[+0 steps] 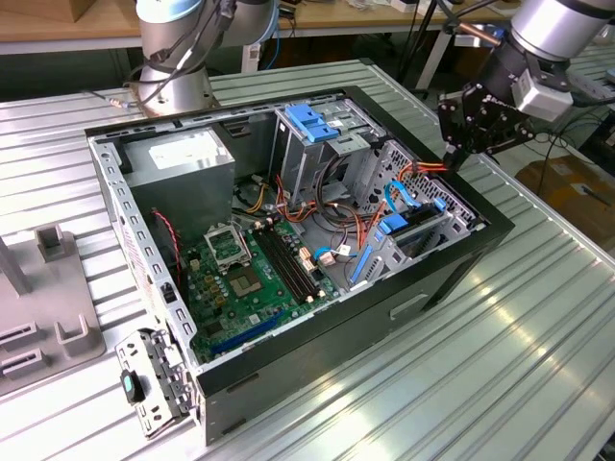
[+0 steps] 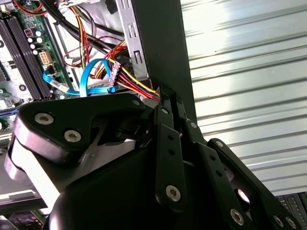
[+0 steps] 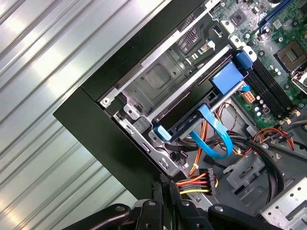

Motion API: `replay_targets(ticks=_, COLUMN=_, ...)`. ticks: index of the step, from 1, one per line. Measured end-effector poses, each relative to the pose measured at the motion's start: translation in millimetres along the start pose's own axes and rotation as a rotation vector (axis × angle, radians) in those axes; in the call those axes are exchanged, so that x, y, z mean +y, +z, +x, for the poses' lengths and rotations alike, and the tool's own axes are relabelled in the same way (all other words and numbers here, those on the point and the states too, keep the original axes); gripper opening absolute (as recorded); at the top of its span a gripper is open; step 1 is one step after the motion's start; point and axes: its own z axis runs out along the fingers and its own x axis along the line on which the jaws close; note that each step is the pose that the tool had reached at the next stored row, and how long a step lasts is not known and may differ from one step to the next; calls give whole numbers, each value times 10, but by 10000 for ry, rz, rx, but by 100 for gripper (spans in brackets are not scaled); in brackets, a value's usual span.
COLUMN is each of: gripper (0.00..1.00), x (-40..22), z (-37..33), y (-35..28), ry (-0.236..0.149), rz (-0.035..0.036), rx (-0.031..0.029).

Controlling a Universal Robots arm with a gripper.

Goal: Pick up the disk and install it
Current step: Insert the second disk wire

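Note:
The disk (image 1: 408,233), silver-grey with blue carrier rails (image 3: 229,76), lies in the bay at the corner of the open computer case (image 1: 461,254) on the exterior view's right. My gripper (image 1: 454,158) hangs over the case's black rim, just beyond that bay. In both wrist views its fingertips (image 2: 165,96) are close together, the gripper (image 3: 164,186) being nearly shut with wires pinched between them. The tips hold a red, yellow and black wire bundle (image 3: 192,182) that ends in a connector. The disk is apart from the gripper.
A blue bracket (image 1: 312,120) tops the metal drive cage at the back. The motherboard (image 1: 245,269) and power supply (image 1: 183,158) fill the case's left half. A blue flat cable (image 3: 216,139) loops by the bay. A grey fixture (image 1: 48,288) stands on the ribbed table (image 1: 538,365).

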Motion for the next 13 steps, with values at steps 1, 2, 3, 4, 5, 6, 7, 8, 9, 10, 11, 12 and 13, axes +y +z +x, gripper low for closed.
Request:
replay_targets(ticks=1, gripper=17, x=9, z=-9, y=0, ry=1, rz=0, rx=0)
replay_targets(ticks=2, gripper=17, x=25, z=-28, y=1, ry=0, rz=0, rx=0)
replay_targets(ticks=3, gripper=17, x=35, z=-38, y=1, ry=0, rz=0, rx=-1)
replay_targets(ticks=4, gripper=17, x=52, z=-56, y=1, ry=1, rz=1, rx=0)
replay_targets(ticks=5, gripper=17, x=61, z=-67, y=2, ry=1, rz=1, rx=-1)
replay_targets(ticks=6, gripper=17, x=70, z=-76, y=2, ry=1, rz=0, rx=0)
replay_targets(ticks=7, gripper=17, x=76, z=-81, y=2, ry=1, rz=0, rx=0)
replay_targets(ticks=8, gripper=17, x=76, z=-81, y=2, ry=-1, rz=0, rx=0)
replay_targets(ticks=9, gripper=17, x=76, z=-81, y=2, ry=-1, rz=-1, rx=0)
replay_targets(ticks=10, gripper=17, x=75, z=-82, y=1, ry=-1, rz=-1, rx=1)
replay_targets(ticks=11, gripper=17, x=76, z=-82, y=1, ry=0, rz=-1, rx=1)
replay_targets(ticks=12, gripper=17, x=76, z=-82, y=1, ry=0, rz=-1, rx=1)
replay_targets(ticks=13, gripper=17, x=76, z=-82, y=1, ry=0, rz=-1, rx=1)
